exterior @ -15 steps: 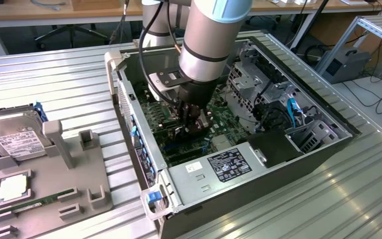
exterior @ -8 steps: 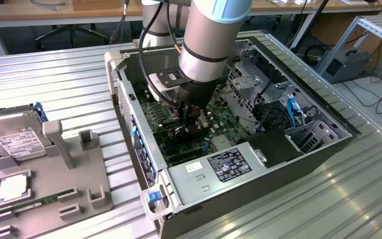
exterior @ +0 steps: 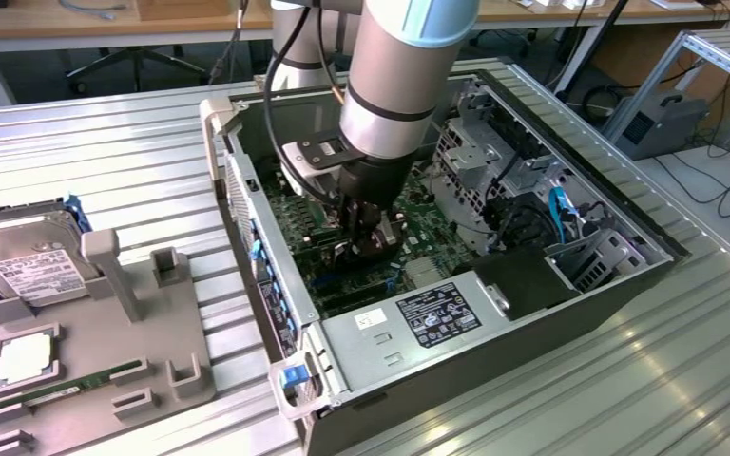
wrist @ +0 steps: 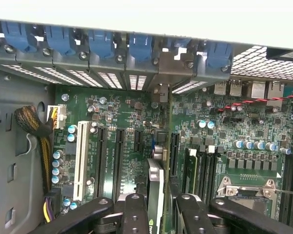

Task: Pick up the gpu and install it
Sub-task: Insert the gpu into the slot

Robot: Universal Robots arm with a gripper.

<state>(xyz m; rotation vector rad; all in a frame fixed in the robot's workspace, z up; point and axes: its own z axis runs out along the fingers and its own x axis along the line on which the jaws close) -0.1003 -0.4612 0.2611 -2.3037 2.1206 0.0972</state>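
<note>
Down inside the open computer case (exterior: pixel 619 223), the gripper (exterior: pixel 362 249) hangs over the motherboard (exterior: pixel 435 233), its black fingers (wrist: pixel 136 214) drawn in to a narrow gap and clamped on the gpu (wrist: pixel 155 195), which stands on edge between them. In the wrist view the card runs straight ahead from the fingertips toward the rear wall of the case, with its silver bracket (wrist: pixel 163 80) at the far end standing against the row of blue slot clips (wrist: pixel 100 41) and perforated covers. Below the card lies the green board; whether its lower edge is already seated in a slot cannot be told. Just beside the gripper on one side stand several long black expansion slots (wrist: pixel 118 161) and one white slot (wrist: pixel 80 165), and beyond them a bundle of yellow and black cables (wrist: pixel 36 129). On the other side, close to the fingers, stand the memory sticks (wrist: pixel 189 168) and the metal processor socket (wrist: pixel 246 190). Well away from the gripper, outside the case toward the exterior view's left, a grey parts tray (exterior: pixel 149 361) rests on the ribbed metal table (exterior: pixel 99 152), carrying a silver hard drive (exterior: pixel 23 261), a processor (exterior: pixel 23 359) and a narrow green memory stick (exterior: pixel 54 391).
</note>
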